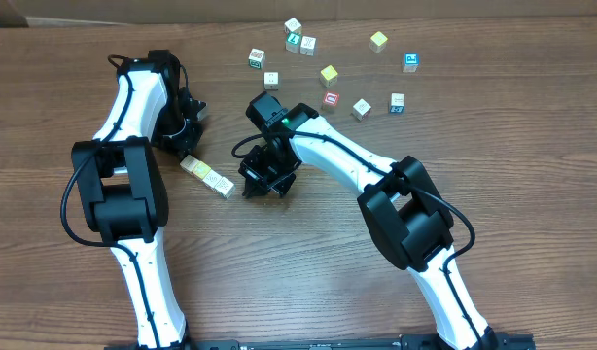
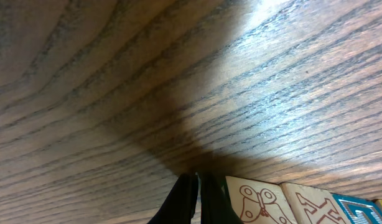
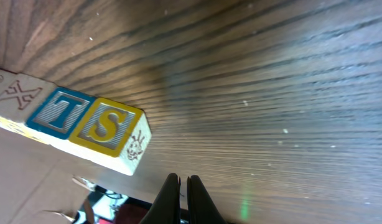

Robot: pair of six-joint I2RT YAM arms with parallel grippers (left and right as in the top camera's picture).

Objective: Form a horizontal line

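1. Overhead, we are seeing the cube row [image 1: 207, 176] lying slantwise, not yet horizontal.
2. We are holding the left gripper [image 2: 198, 198] clenched on nothing, just beside the row's picture-cube end, probably for pushing as one blunt tip.
3. We are holding the right gripper [image 3: 183, 198] clenched empty near the row's yellow S end, probably for bracing.
4. Loose cubes [image 1: 329, 74] are sitting well apart from the row.

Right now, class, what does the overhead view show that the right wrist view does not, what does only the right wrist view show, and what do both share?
Only overhead: the left arm, the right arm, and loose cubes scattered on the far side. Only right wrist: the letters X, T, S on the row. Both: the row, the wooden table, and the right hand, shut.
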